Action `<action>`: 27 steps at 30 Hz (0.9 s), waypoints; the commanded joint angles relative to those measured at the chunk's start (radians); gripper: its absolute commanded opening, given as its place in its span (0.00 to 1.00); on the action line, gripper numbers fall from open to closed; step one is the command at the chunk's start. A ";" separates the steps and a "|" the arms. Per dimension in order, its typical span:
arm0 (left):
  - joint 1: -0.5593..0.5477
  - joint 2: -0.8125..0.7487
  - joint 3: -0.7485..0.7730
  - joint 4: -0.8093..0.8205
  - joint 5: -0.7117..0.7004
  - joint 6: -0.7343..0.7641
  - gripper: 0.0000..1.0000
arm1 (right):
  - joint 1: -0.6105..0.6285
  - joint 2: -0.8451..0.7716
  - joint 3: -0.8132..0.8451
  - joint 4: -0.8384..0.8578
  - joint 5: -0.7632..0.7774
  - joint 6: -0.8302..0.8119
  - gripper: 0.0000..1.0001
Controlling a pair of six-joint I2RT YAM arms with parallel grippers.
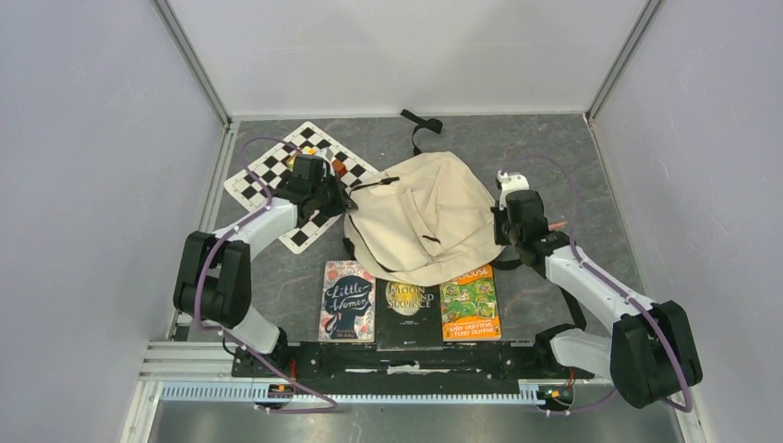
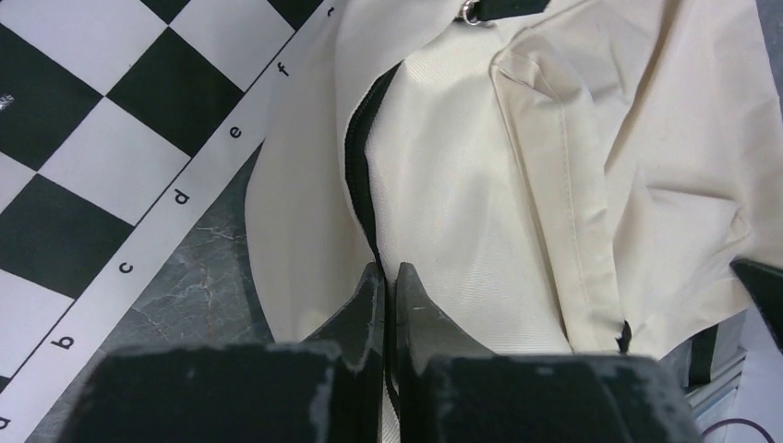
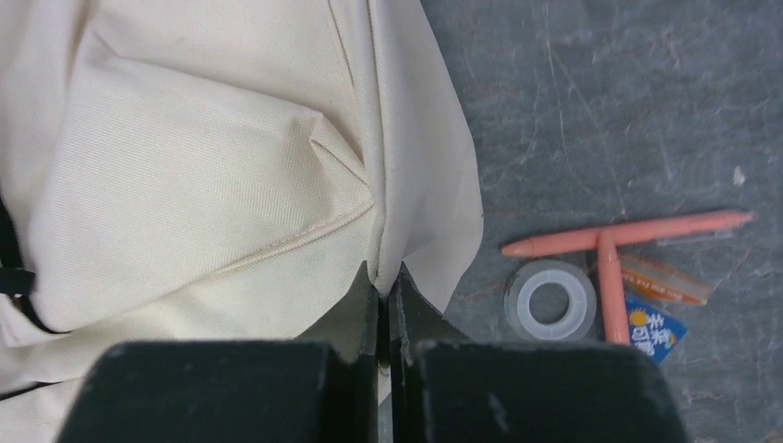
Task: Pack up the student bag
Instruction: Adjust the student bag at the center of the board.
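The cream canvas student bag [image 1: 420,217] lies in the middle of the table, its black strap trailing toward the back. My left gripper [image 1: 334,197] is at its left edge and is shut on the bag's black zipper trim [image 2: 362,175], as the left wrist view [image 2: 389,277] shows. My right gripper [image 1: 503,226] is at the bag's right edge and is shut on a fold of its cream fabric [image 3: 277,185], seen in the right wrist view [image 3: 385,281]. Three books lie in a row at the near side: Little Women [image 1: 347,301], a black book [image 1: 408,311] and an orange-green book [image 1: 470,303].
A flat chessboard [image 1: 277,175] lies at the back left under the left arm. Beside the bag's right edge lie two pink pens [image 3: 628,235], a roll of clear tape [image 3: 553,300] and a small blue packet [image 3: 652,328]. Grey walls enclose the table.
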 commanded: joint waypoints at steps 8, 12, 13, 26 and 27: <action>-0.040 -0.351 -0.002 -0.149 0.146 0.076 0.02 | -0.006 0.122 0.348 0.053 -0.037 -0.146 0.00; -0.110 -0.474 -0.065 -0.183 0.201 0.071 0.02 | -0.006 0.222 0.455 0.092 -0.043 -0.162 0.00; -0.131 -0.497 -0.080 -0.189 0.204 0.067 0.02 | -0.006 0.247 0.480 0.106 -0.048 -0.181 0.00; -0.544 -0.474 -0.278 0.122 0.103 -0.157 0.03 | 0.033 0.604 0.697 0.177 -0.141 -0.197 0.00; -0.565 -0.463 -0.267 0.133 0.086 -0.158 0.05 | 0.041 0.618 0.709 0.163 -0.133 -0.200 0.04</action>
